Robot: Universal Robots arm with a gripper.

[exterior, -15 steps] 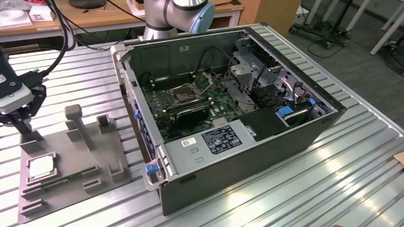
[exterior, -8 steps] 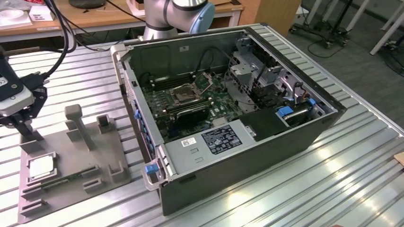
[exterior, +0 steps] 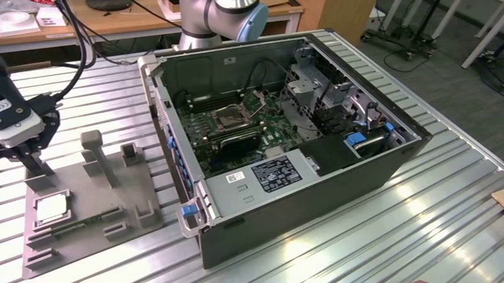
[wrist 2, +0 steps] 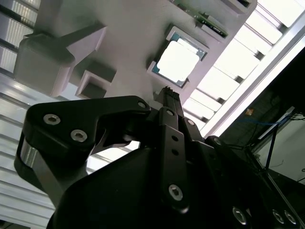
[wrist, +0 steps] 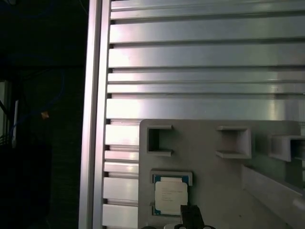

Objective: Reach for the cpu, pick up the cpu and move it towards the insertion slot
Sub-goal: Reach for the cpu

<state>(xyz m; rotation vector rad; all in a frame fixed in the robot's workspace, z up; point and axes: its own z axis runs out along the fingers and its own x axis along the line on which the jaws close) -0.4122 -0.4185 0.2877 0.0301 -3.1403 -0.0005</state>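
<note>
Ribbed aluminium table (exterior: pixel 370 236) | small silver-white square cpu (exterior: pixel 51 206) seated in grey plastic fixture (exterior: pixel 94 203), unlifted | black gripper (exterior: pixel 33 160) near it, grip state indeterminate | metal-framed insertion slot (exterior: pixel 232 116) well apart | reach stage, pickup pending

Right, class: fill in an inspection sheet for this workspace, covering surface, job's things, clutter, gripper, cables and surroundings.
Surface: ribbed metal table, carrying a grey fixture and an open computer case.
Job's things: the cpu lies flat in the fixture's square recess; the insertion slot sits on the green board inside the case.
Clutter: a green circuit strip lies in the fixture beside the cpu.
Grippers: the gripper hangs over the fixture's edge, close to the cpu but not on it.
Cables: black cables run down to the gripper at the exterior view's left.
Surroundings: a wooden desk behind the table.
</note>
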